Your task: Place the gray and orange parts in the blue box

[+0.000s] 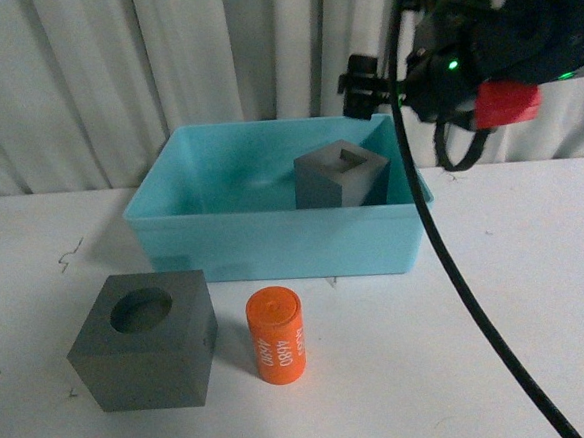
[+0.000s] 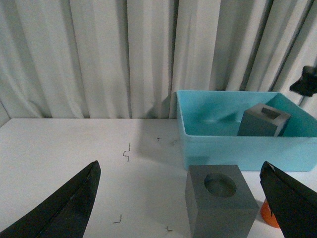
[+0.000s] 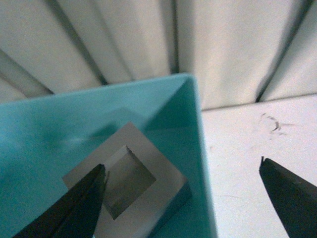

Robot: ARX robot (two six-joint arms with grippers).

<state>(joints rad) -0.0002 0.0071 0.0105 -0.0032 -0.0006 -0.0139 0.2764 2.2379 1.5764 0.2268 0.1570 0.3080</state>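
Note:
The blue box [image 1: 274, 245] stands at the middle of the table. The gray cube with a rectangular slot [image 1: 341, 175] sits inside it at the right. The gray cube with a round recess [image 1: 145, 340] stands on the table in front of the box at the left. The orange cylinder [image 1: 276, 335] marked "4680" stands upright just right of it. My right gripper [image 3: 182, 165] is open and empty above the box's right wall [image 3: 198, 148], over the slot cube [image 3: 148, 193]. My left gripper [image 2: 181, 164] is open and empty, well above the table, facing the round-recess cube [image 2: 218, 203].
The right arm [image 1: 481, 55] hangs above the box's back right corner. Its black cable [image 1: 445, 258] runs down across the box's right end to the front edge of the table. A white curtain [image 1: 112, 81] closes off the back.

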